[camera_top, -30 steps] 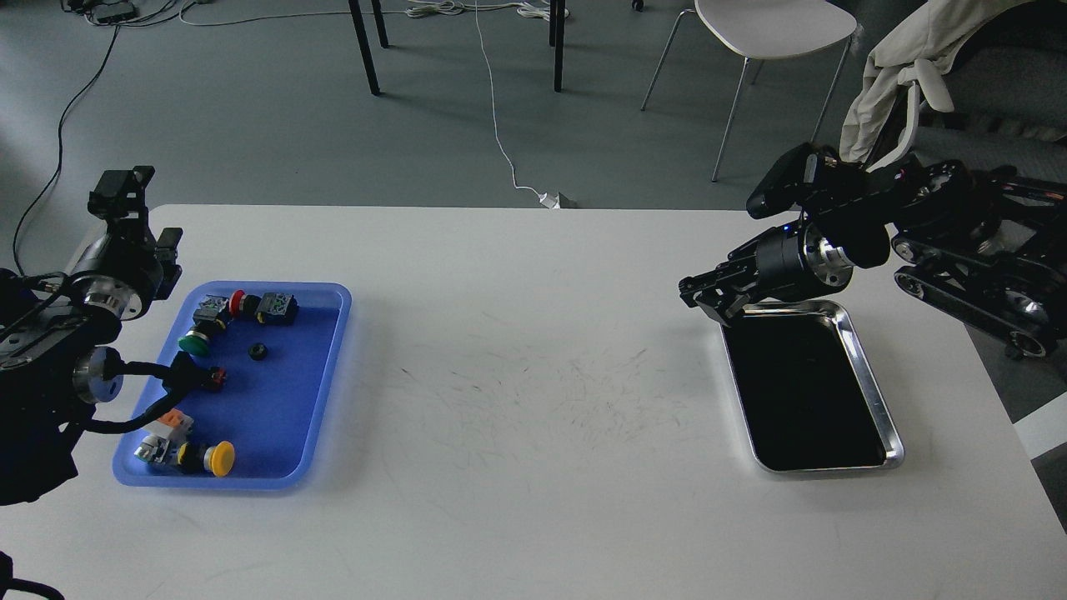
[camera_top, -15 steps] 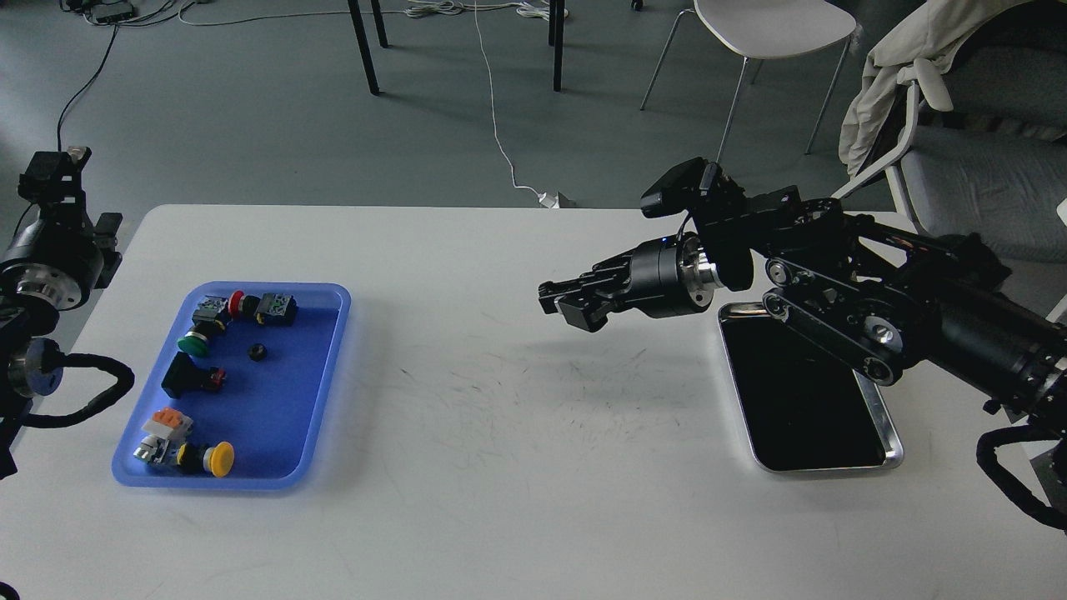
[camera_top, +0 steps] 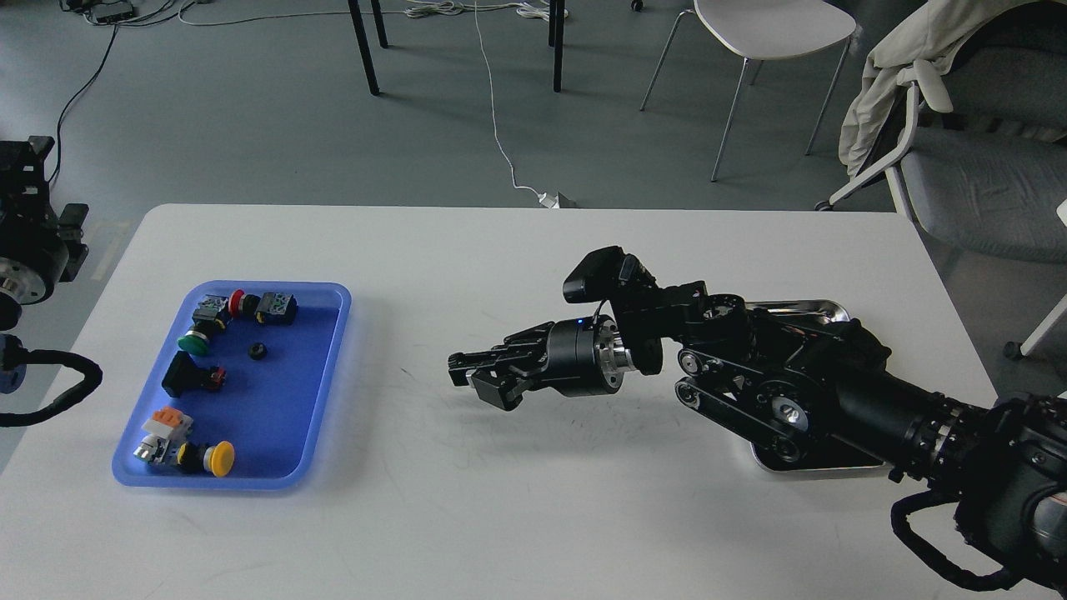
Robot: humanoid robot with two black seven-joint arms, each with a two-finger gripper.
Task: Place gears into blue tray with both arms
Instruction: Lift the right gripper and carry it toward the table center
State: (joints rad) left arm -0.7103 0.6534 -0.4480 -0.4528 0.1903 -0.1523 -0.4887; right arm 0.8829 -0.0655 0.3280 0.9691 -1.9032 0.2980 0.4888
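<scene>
The blue tray (camera_top: 321, 379) lies at the table's left. One small black ring-shaped gear (camera_top: 257, 351) rests in its upper middle, among several coloured-cap push-button switches (camera_top: 208, 457). My right gripper (camera_top: 477, 377) reaches out low over the middle of the table, pointing left towards the tray, still well to the right of it. Its dark fingers sit close together, and I cannot make out whether anything is between them. My left gripper (camera_top: 73, 223) is at the far left edge, off the table and clear of the tray, seen small and dark.
A shiny steel tray (camera_top: 804, 309) sits at the right, mostly covered by my right arm. A black cable loop (camera_top: 58, 392) hangs from my left arm near the table's left edge. Chairs and floor cables lie beyond the far edge.
My right arm has swung left and down from over the steel tray to the table's middle. My left arm has drawn back left, away from the blue tray and off the table.
</scene>
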